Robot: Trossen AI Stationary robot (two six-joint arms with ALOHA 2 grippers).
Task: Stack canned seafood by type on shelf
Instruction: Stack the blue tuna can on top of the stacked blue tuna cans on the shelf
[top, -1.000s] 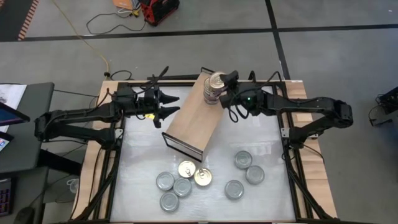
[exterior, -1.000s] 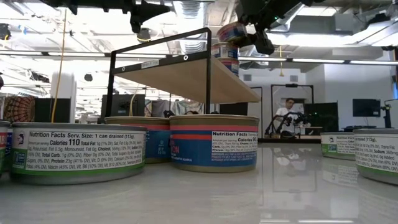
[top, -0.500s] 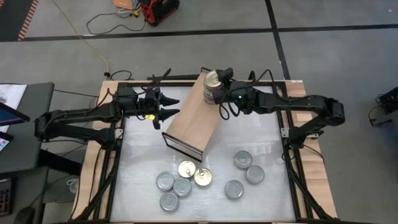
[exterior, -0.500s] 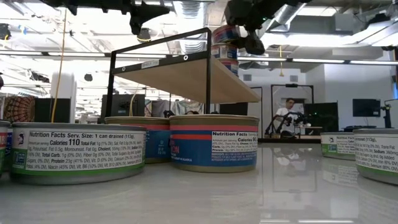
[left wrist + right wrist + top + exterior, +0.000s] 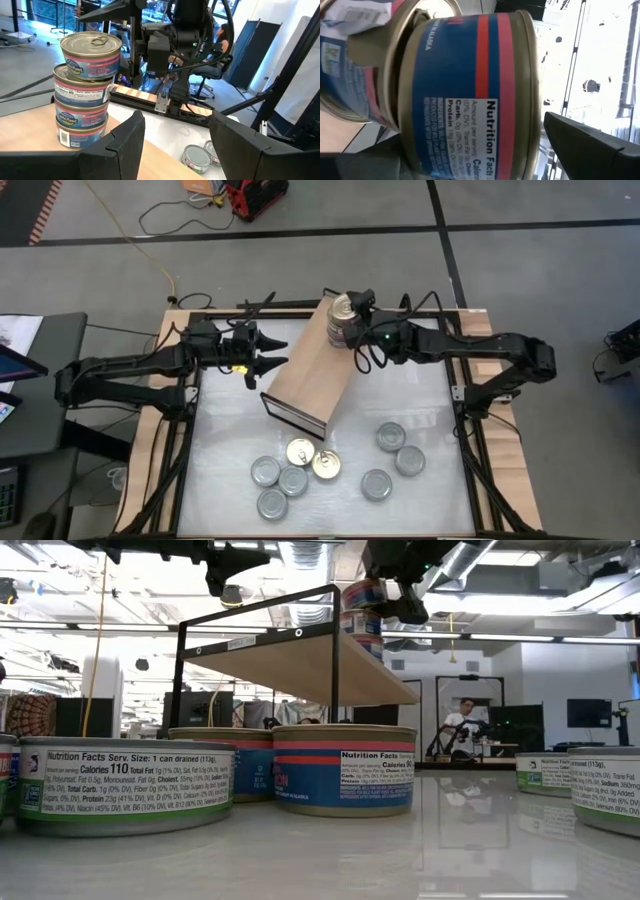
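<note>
On the far end of the wooden shelf (image 5: 308, 375) stands a stack of several cans (image 5: 84, 95) with blue and red labels. The top can (image 5: 91, 52) has a gold pull-tab lid and rests a little askew on the can below. My right gripper (image 5: 358, 323) reaches in level from the table's right and is open, with one finger (image 5: 590, 145) on either side of the top can (image 5: 470, 85). A gap shows between that finger and the can. My left gripper (image 5: 177, 142) hovers open and empty over the shelf's left side, pointing at the stack.
Loose cans lie on the white table in front of the shelf. Two have gold lids (image 5: 300, 450) (image 5: 326, 465), and silver ones (image 5: 272, 503) sit beside them. Three more (image 5: 390, 437) lie to the right. A wooden rim (image 5: 480, 330) frames the table.
My right gripper has carried the top can a little toward the table's left, onto the stack. The can was tilted a second ago and now rests on the stack. The gripper has opened and let go of it.
</note>
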